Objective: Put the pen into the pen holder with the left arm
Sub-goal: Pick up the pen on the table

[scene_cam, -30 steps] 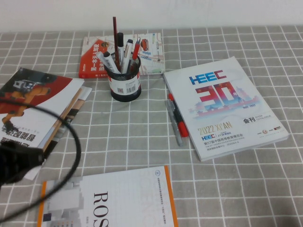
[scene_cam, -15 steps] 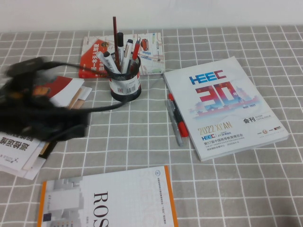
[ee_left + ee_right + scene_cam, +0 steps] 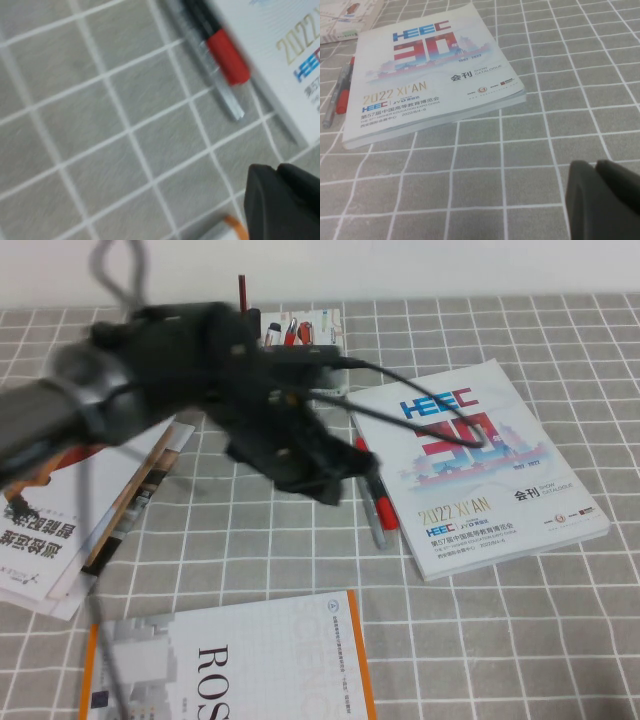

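Fingers of the left gripper (image 3: 325,478), near the pen (image 3: 368,510), cannot be told; right gripper (image 3: 607,200) likewise. Reaching is underway; the pen must be grabbed at four o'clock.

You can read "HEEC", "30", "2022 XI'AN" and "会刊 SHOW CATALOGUE" on the white catalogue (image 3: 427,75); the orange-edged booklet (image 3: 230,665) shows "ROS".

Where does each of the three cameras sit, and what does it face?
High: raised on the robot's side, looking down at the table; left arm crosses toward the pen.
Left wrist: above the cloth, facing the pen; left hand at the edge.
Right wrist: low, facing the catalogue; right hand at the edge.
All share pen and catalogue.
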Controlling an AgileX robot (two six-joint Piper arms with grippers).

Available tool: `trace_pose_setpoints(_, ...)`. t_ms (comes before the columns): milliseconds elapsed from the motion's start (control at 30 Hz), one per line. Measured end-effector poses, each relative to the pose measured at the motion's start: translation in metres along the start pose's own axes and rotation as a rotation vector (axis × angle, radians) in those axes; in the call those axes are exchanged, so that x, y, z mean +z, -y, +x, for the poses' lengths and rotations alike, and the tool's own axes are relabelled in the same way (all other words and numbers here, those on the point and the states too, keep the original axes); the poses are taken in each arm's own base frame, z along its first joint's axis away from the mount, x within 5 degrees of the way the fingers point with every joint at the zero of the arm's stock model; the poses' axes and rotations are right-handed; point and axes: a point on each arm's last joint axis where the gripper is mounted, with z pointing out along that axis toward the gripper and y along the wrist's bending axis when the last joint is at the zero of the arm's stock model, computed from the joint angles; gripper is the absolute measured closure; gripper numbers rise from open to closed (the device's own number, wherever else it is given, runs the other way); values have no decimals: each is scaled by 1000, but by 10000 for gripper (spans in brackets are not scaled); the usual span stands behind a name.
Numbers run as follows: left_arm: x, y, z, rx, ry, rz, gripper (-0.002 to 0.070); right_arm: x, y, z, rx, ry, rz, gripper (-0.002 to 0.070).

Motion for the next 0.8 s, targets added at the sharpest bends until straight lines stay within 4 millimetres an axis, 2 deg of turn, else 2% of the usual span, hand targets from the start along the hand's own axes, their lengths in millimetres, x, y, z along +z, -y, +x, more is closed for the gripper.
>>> trace_pose_setpoints(133, 21, 14, -18, 36, -62, -34, 675, 0, 0, 0, 0, 0, 0, 691)
trace_pose_setpoints(300, 45, 36, -29, 110, -143, -99, 675, 0, 0, 0, 0, 0, 0, 692)
trace_pose_setpoints(500, 54, 49, -38, 188, -135, -107, 661, 0, 0, 0, 0, 0, 0, 691)
trace_pose_setpoints(600, 55, 44, -41, 205, -130, -114, 582, 0, 0, 0, 0, 0, 0, 691)
trace_pose_setpoints(667, 58, 39, -42, 197, -132, -118, 491, 0, 0, 0, 0, 0, 0, 691)
trace_pose_setpoints(700, 61, 35, -42, 180, -138, -127, 447, 0, 0, 0, 0, 0, 0, 691)
trace_pose_setpoints(800, 67, 22, -45, 63, -122, -156, 373, 0, 0, 0, 0, 0, 0, 691)
